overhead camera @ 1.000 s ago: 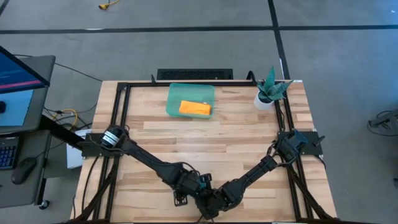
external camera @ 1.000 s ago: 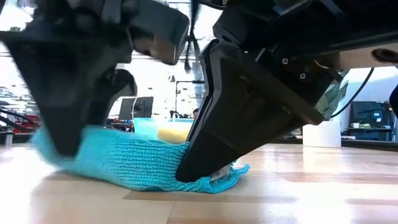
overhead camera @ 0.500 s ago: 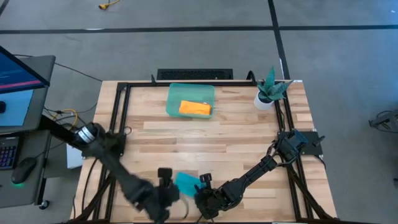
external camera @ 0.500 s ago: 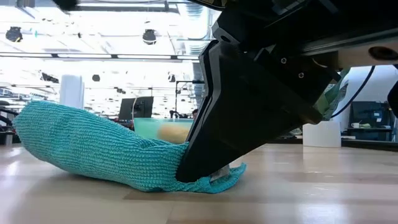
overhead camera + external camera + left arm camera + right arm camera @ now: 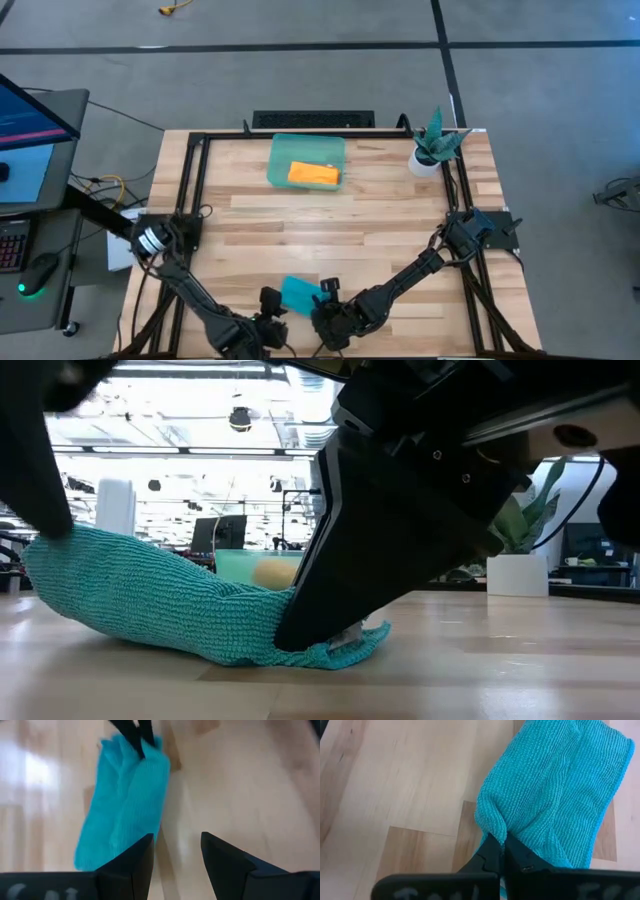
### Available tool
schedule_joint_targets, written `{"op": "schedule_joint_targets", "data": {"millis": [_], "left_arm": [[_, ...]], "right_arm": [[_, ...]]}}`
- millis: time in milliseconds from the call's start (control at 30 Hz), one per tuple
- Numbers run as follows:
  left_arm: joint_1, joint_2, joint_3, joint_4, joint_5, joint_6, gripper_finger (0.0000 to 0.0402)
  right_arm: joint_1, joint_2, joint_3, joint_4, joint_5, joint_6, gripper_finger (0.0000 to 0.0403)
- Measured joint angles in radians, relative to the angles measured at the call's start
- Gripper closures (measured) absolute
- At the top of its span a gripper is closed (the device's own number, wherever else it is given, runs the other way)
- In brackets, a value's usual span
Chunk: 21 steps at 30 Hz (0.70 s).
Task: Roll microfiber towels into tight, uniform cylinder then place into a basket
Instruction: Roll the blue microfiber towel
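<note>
The blue towel (image 5: 299, 294) lies bunched near the table's (image 5: 400, 220) front edge, with the right gripper (image 5: 502, 854) pinching one end tight. The left gripper (image 5: 175, 851) moves beside it, fingers apart and empty. It looks soft and floppy, so grab an edge.

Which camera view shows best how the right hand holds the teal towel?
The right wrist view: the right hand is shut on one edge of the teal towel, pinching a fold. The low view shows the towel lying bunched on the table. The high view shows a small patch. The left wrist view shows its other end.
</note>
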Motion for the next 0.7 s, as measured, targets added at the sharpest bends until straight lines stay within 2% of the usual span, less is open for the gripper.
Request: {"op": "schedule_joint_targets", "data": {"millis": [167, 400, 567, 700], "left_arm": [[0.043, 0.019, 0.000, -0.003, 0.047, 0.005, 0.0245], [0.072, 0.019, 0.000, -0.043, -0.043, -0.015, 0.0245], [0.111, 0.018, 0.000, -0.083, -0.045, -0.085, 0.0245], [0.159, 0.018, 0.001, -0.080, 0.044, -0.091, 0.0245]], "right_arm": [[-0.001, 0.000, 0.000, -0.002, -0.007, 0.000, 0.0389], [0.000, 0.000, 0.000, -0.002, -0.009, 0.000, 0.0387], [0.000, 0.000, 0.000, -0.002, -0.011, 0.001, 0.0387], [-0.001, 0.000, 0.000, -0.003, -0.031, 0.001, 0.0385]]}}
